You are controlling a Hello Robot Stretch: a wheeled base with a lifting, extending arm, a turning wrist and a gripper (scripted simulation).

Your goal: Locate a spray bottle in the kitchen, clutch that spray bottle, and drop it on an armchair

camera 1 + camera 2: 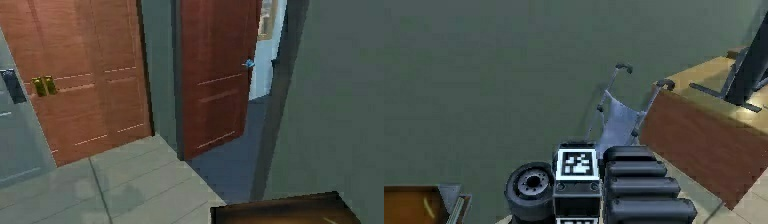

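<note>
As the reddish-brown panelled wooden door [215, 80] stands ajar ahead, steer centrally through; what the gripper [532, 187] holds cannot be told.

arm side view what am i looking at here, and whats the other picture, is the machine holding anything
This is a wheeled robot with one arm, in a simulated house. The forward view looks ahead from the robot: reddish double doors on the left, an open wooden door in the middle, and floor tiles. The arm side view looks out sideways from the robot's body: the dark ridged bar at the bottom is the arm, with a white marker square beside it. Left of that is a dark round part with a hub; the gripper is unclear, so I cannot tell whether it holds anything. A wooden tabletop stands at the right.
</note>
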